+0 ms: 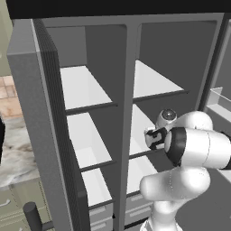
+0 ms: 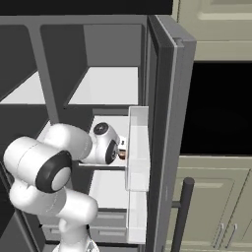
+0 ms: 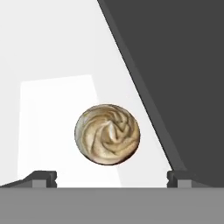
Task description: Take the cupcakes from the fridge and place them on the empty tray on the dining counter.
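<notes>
Tall grey double-door fridge (image 1: 126, 58) stands open, both doors swung out; white shelves (image 1: 83, 88) visible in both inner columns, split by a grey vertical divider. Grey drawers sit at the bottom of the compartments.

White Franka arm with dark joints reaches into the right-hand column at mid-shelf level. In the left base view the hand is over the middle right shelf (image 1: 137, 131), just past the divider. In the right base view the wrist sits just beside the clear-white door bin (image 2: 138, 147) on the right door, with a small brown speck, the cupcake (image 2: 121, 154), right at the hand's tip.

Hand view looks straight down on a small round cupcake with swirled tan-beige frosting (image 3: 107, 134), seen from the top; wrapper colour can't be told from this angle. It stands on the white shelf surface (image 3: 52, 65), near the dark grey fridge wall (image 3: 175, 65) that runs diagonally across the right of that view.

Gripper (image 3: 112, 178) is spread fully wide, nothing between the fingers. The two dark fingertips (image 3: 43, 178) sit either side of the view bottom, and the cupcake lies above and between them, not touching either tip.

Only one cupcake can be made out.
</notes>
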{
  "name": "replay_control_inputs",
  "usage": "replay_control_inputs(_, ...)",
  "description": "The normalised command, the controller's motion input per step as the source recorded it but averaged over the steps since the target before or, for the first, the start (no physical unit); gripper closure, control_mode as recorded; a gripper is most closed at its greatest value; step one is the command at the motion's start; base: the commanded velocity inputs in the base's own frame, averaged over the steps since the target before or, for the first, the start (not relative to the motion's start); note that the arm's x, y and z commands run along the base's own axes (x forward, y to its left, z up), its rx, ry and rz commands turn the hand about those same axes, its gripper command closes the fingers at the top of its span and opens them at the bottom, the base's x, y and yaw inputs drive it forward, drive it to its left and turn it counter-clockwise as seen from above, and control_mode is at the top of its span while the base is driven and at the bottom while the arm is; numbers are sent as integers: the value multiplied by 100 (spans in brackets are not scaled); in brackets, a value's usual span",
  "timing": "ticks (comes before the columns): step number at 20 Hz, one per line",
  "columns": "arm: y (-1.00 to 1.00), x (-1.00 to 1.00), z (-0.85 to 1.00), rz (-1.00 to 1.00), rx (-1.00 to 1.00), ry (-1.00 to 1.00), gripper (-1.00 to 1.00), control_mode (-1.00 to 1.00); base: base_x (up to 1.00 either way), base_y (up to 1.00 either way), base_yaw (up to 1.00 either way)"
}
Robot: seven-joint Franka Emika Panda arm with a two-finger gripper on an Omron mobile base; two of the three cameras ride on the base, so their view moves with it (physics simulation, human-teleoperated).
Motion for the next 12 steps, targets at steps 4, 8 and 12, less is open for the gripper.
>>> replay_control_inputs(4,0,28,-30,-2,0,0,-100,-100,0,0,0)
replay_control_inputs(8,0,29,-32,-2,0,0,-100,-100,0,0,0)
replay_control_inputs(12,0,33,-28,-1,0,0,-100,-100,0,0,0)
